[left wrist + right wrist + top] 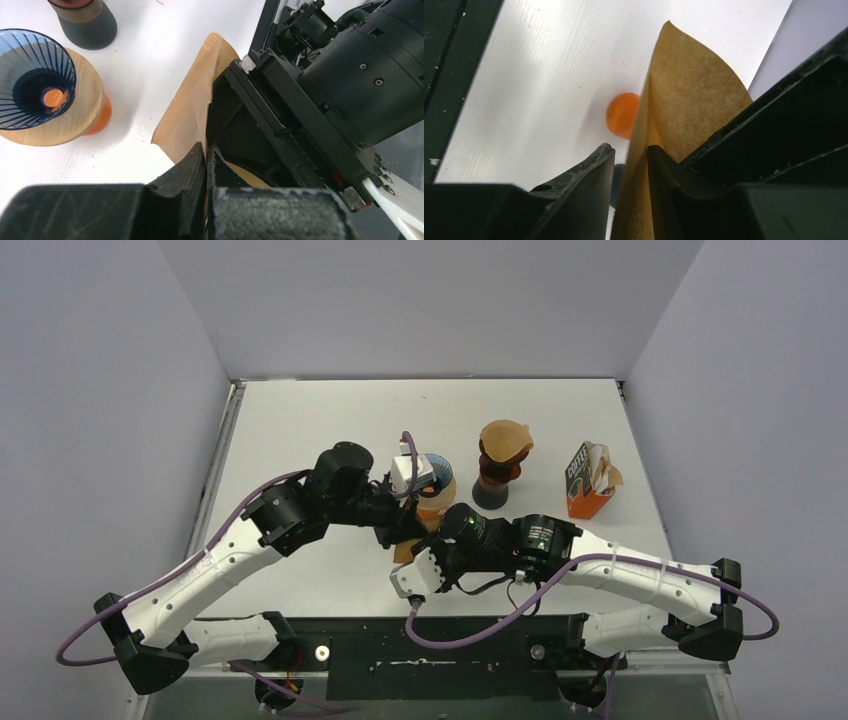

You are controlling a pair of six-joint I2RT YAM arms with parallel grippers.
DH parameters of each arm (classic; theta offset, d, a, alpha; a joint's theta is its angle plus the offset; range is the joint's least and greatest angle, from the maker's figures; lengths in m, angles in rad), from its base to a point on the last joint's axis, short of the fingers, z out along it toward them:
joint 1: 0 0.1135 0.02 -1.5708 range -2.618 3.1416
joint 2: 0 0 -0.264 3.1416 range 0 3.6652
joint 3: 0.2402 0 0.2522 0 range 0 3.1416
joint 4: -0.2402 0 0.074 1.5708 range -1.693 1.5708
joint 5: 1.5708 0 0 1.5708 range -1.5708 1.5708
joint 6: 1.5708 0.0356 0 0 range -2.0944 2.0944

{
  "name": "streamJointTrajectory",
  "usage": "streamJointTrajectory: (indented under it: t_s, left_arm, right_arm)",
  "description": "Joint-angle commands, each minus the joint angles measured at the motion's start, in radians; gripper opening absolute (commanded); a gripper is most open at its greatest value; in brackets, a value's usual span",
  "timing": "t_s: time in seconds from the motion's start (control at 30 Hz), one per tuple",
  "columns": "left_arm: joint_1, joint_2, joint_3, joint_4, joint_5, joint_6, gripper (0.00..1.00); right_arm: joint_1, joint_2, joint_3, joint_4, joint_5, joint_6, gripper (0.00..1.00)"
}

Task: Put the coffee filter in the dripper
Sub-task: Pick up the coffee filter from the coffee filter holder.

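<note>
Your left jaws are clamped shut on the coffee filter (192,100), which sits over the near tabletop (330,420) just beside the blue dripper (20,60). Your right jaws stand slightly apart around that same filter, one side clear of it. Your left wrist partly overhangs the dripper. Behind are one dark second dripper (503,465) already holding a filter and one orange box (585,485).

The coffee filter (187,115) beside the dripper (30,75) is seen to be of matt brown paper, finely fibrous, with a crimped seam along one edge. The dripper is made of a glossy, ribbed, translucent blue material, set in a smooth pale wooden collar (85,105). Under the dripper, the table (165,40) is finished in smooth white with a slight sheen.
</note>
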Motion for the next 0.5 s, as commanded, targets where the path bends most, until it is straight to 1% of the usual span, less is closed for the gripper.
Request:
streamJointTrajectory:
  t_s: [0.0,0.17,0.27,0.37,0.47]
  left_arm:
    - [-0.016,0.006,0.056,-0.009,-0.015,0.022,0.0]
    - [-0.023,0.017,0.066,-0.028,-0.057,0.026,0.0]
    - [-0.026,0.021,0.077,-0.041,-0.08,0.026,0.0]
    - [-0.026,0.018,0.085,-0.044,-0.061,0.028,0.0]
    - [-0.026,0.016,0.093,-0.053,-0.047,0.029,0.0]
  right_arm:
    - [0.008,0.006,0.037,0.06,0.094,-0.007,0.32]
    - [0.008,-0.016,-0.003,0.111,0.089,-0.021,0.33]
    - [0.008,-0.046,-0.043,0.154,0.083,-0.04,0.36]
    - [0.008,-0.059,-0.065,0.175,0.085,-0.05,0.37]
    - [0.008,-0.055,-0.065,0.174,0.099,-0.052,0.35]
